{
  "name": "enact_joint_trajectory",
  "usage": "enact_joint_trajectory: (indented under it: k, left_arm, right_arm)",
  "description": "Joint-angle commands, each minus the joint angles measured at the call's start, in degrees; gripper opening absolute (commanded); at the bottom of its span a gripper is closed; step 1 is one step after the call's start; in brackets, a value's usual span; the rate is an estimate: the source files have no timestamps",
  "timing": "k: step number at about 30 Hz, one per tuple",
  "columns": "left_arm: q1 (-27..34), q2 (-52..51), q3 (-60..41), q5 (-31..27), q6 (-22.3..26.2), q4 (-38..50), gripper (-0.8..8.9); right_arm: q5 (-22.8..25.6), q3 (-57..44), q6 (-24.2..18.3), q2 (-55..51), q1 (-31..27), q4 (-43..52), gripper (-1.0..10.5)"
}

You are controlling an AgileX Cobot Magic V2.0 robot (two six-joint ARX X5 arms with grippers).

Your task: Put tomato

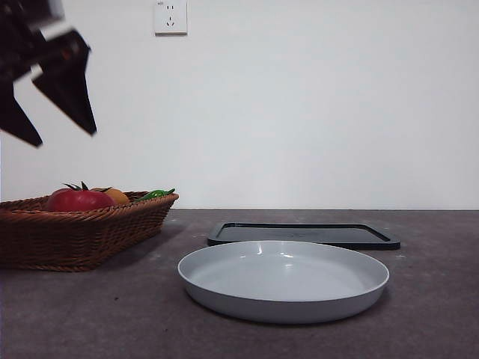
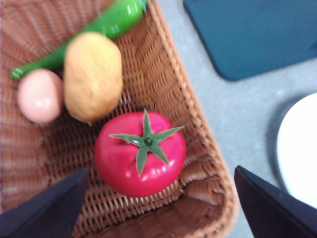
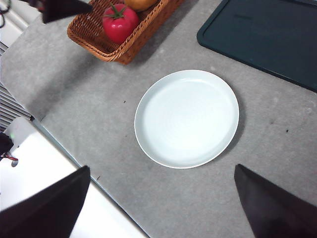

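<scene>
Front view: grey table [image 1: 112, 314], white wall [image 1: 322, 105] with socket [image 1: 170, 16]. Tomato [image 2: 140, 152] lying in wicker basket [image 2: 198, 124]. Left gripper [image 2: 158, 208] above it, jaws spread. Right gripper [image 3: 161, 208] high over white plate [image 3: 186, 118], jaws spread.

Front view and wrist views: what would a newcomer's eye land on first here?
The glossy red tomato with its green star stem, lying in the wicker basket beside an orange-brown fruit. Next, the white plate in the middle of the table, with nothing on it. The left gripper hangs open above the basket.
</scene>
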Motion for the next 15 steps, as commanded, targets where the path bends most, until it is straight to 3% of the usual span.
enact_joint_trajectory:
  k: [1,15]
  left_arm:
    - [-0.46,3.28,1.29,-0.31,1.77,2.25,4.76]
    - [-0.5,12.02,1.29,-1.64,4.04,6.38,4.77]
  right_arm:
    - [0.07,1.16,-0.44,0.46,0.31,0.57,4.6]
    - [0.04,1.16,-0.44,0.44,0.31,0.55,4.6]
